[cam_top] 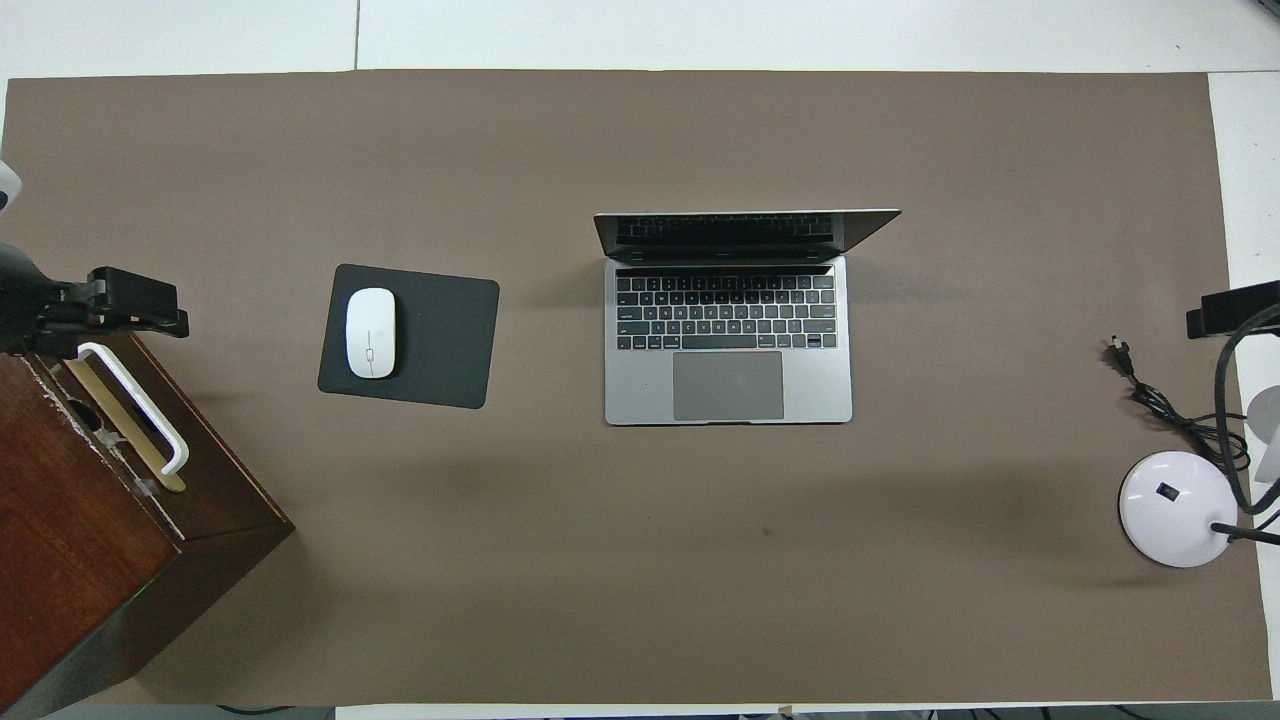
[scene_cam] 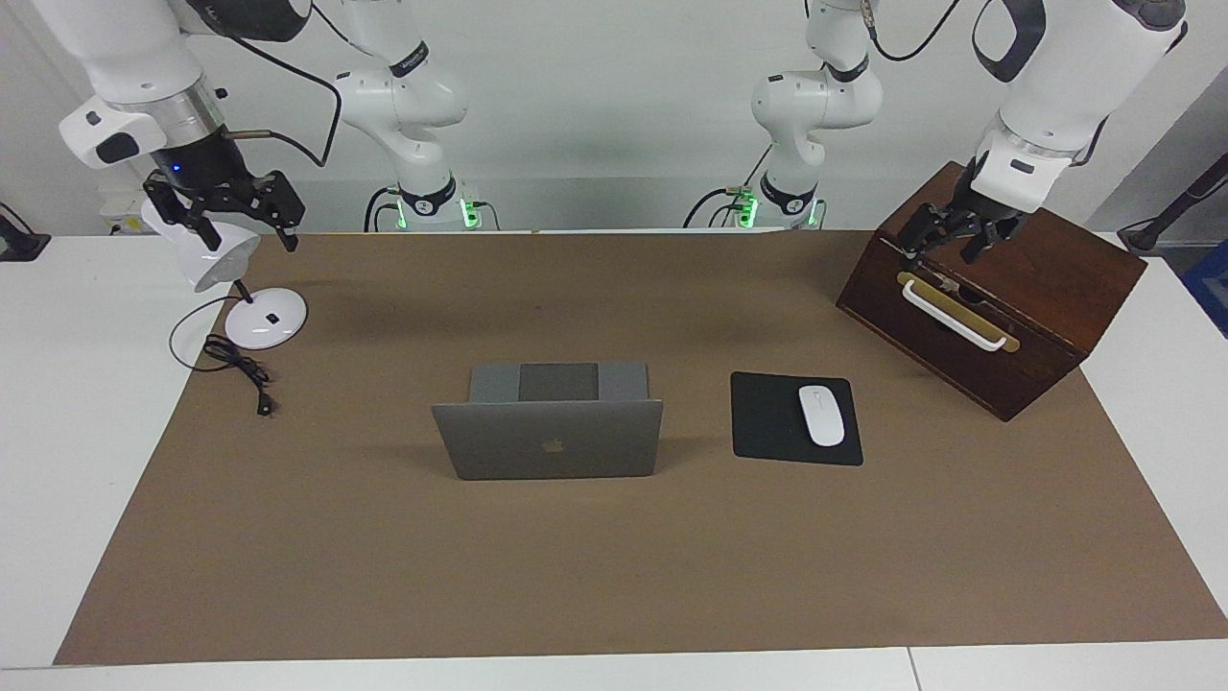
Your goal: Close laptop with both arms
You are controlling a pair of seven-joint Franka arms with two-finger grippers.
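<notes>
The silver-grey laptop stands open in the middle of the brown mat, its lid upright with the dark logo showing; the overhead view shows the laptop with keyboard and trackpad facing the robots. My left gripper hangs open over the top of the wooden box, well away from the laptop; it is at the edge of the overhead view as the left gripper. My right gripper hangs open over the desk lamp's head at the right arm's end; just a part of the right gripper shows from above. Neither holds anything.
A black mouse pad with a white mouse lies beside the laptop toward the left arm's end. A dark wooden box with a white handle stands near the left arm. A white desk lamp and its black cable sit near the right arm.
</notes>
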